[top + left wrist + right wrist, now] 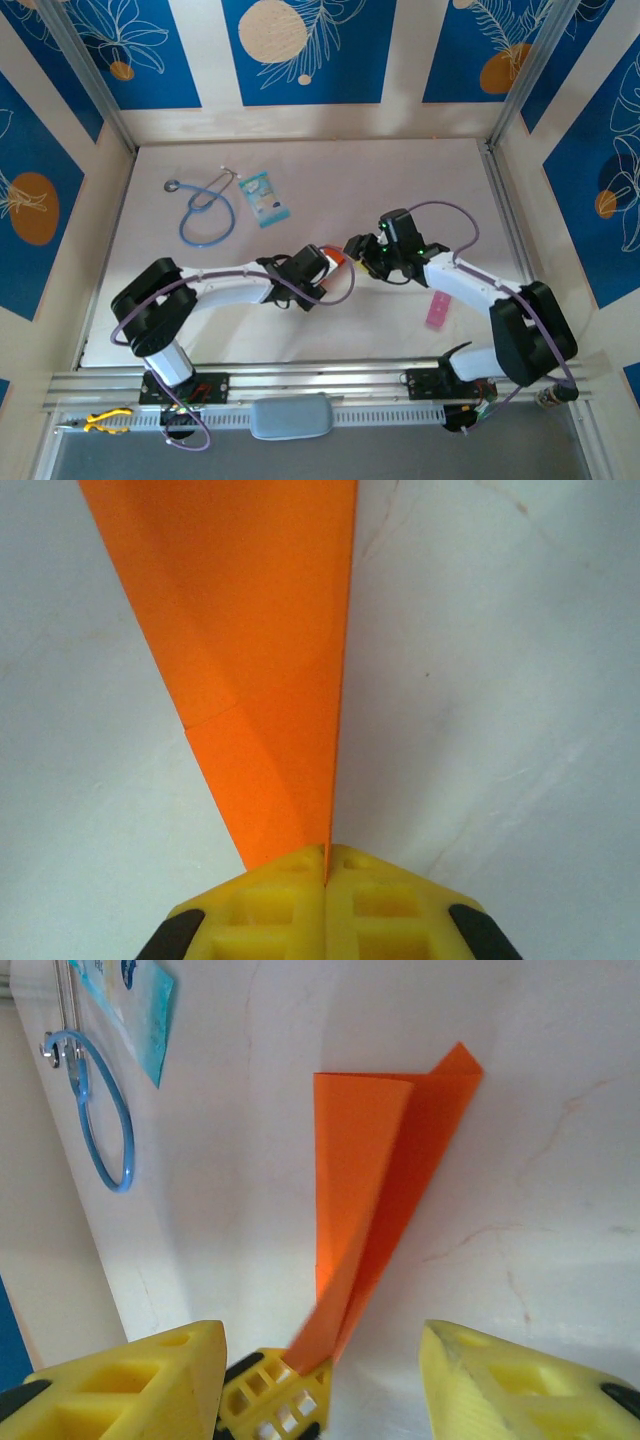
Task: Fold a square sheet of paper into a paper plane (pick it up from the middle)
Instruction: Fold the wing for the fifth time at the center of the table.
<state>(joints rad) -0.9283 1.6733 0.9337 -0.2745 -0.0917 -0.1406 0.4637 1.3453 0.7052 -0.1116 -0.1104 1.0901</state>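
The square sheet of paper (336, 256) is bright orange and folded into a slim, long triangle with a centre crease, much like a paper plane. It sits at the table's middle. My left gripper (322, 264) is shut on its narrow end. In the left wrist view the yellow fingertips (290, 880) are pressed together on the paper's (260, 660) folded edge, and the paper widens away from them. My right gripper (362, 254) is just right of it and open. In the right wrist view the paper (385, 1160) rises between the spread jaws of the right gripper (322, 1338), touching neither.
A blue stethoscope (205, 212) and a light-blue packet (265, 198) lie at the back left of the white table. A small pink strip (438, 311) lies beside the right forearm. Patterned walls enclose the table on three sides.
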